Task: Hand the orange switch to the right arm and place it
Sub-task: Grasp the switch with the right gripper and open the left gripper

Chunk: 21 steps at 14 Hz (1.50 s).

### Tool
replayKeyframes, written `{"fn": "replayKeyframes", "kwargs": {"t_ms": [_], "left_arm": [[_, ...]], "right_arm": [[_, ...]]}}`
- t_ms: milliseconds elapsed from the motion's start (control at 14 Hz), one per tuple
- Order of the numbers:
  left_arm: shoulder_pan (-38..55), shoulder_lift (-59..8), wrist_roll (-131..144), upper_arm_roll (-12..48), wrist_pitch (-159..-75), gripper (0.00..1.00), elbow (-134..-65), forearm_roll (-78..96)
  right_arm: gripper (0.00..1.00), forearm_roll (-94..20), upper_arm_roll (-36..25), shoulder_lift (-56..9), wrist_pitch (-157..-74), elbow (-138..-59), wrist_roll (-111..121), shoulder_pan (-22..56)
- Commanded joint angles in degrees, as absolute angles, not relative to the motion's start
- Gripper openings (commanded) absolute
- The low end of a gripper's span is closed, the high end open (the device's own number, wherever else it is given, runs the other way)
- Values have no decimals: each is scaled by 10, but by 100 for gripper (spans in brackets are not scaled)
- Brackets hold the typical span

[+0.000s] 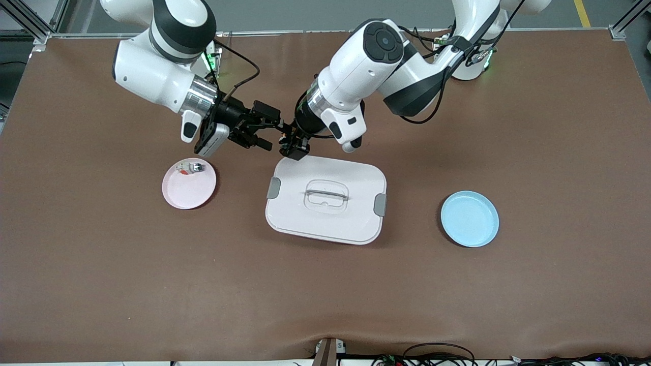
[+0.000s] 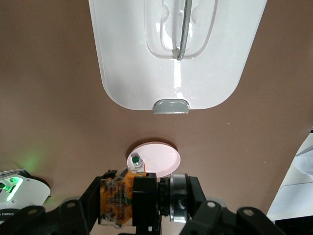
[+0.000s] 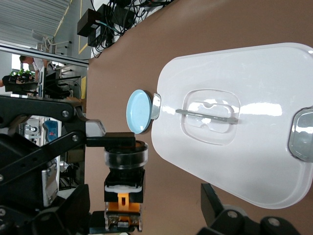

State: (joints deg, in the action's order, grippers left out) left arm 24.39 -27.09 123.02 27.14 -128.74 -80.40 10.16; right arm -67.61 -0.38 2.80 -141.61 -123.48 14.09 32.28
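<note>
The orange switch [image 1: 284, 136] has a black body, an orange rear block and a round ringed head. My left gripper [image 1: 291, 143] is shut on it end to end and holds it in the air over the table, by the white container's edge that lies farthest from the front camera. In the left wrist view the switch [image 2: 117, 200] fills the left gripper [image 2: 142, 203]. My right gripper [image 1: 268, 128] is open around it. In the right wrist view the switch [image 3: 124, 193] sits between the spread jaws of the right gripper [image 3: 146, 215], close to one finger [image 3: 73, 210].
A white lidded container [image 1: 326, 199] with grey clips lies mid-table. A pink plate [image 1: 189, 189] at the right arm's end holds a whitish clear part with a green end [image 1: 190, 168]. A blue plate [image 1: 469, 218] lies toward the left arm's end.
</note>
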Motion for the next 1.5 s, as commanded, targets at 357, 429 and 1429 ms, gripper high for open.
{"fn": "replayKeyframes", "kwargs": {"t_ms": [357,429,1429], "left_arm": [[249,-280,1237,271,-1274,0,-785,112],[249,-280,1237,271,-1275,0,-785,112],[238,-270,1205,266,-1218,100,-759,82]], "right_arm": [[0,-715,-9,35,-1466,-1244,131,368],[0,-715,-9,34,-1466,-1239,116,369],[0,-699,-11,15,-1463,-1218,123,374]]}}
